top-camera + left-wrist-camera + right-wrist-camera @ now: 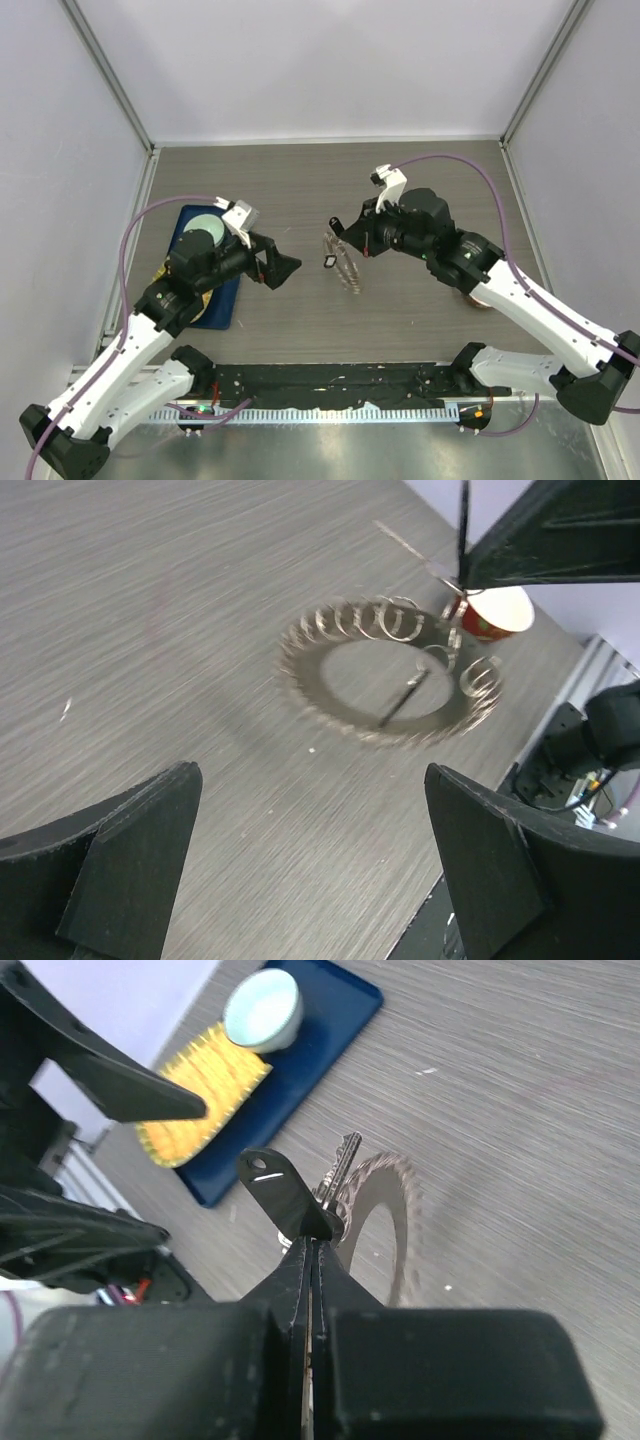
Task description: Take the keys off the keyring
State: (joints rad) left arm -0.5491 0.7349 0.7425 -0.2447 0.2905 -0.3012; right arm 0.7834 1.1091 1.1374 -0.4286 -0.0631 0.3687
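The keyring (347,262) is a grey-brown toothed ring hanging on edge above the table's middle. My right gripper (338,232) is shut on its upper rim. A key with a black head (330,262) hangs from the ring. In the right wrist view the shut gripper (315,1235) pinches the ring (395,1215) beside the black key head (278,1188) and a silver key blade (341,1163). In the left wrist view the ring (320,675) is blurred, with small split rings along it. My left gripper (283,268) is open and empty, left of the ring and apart from it; it also shows in the left wrist view (310,775).
A blue tray (228,292) lies at the left under my left arm, with a pale round dish (208,224) and a yellow object (198,1095) on it. A red cup (497,615) stands at the right under my right arm. Walls enclose the table.
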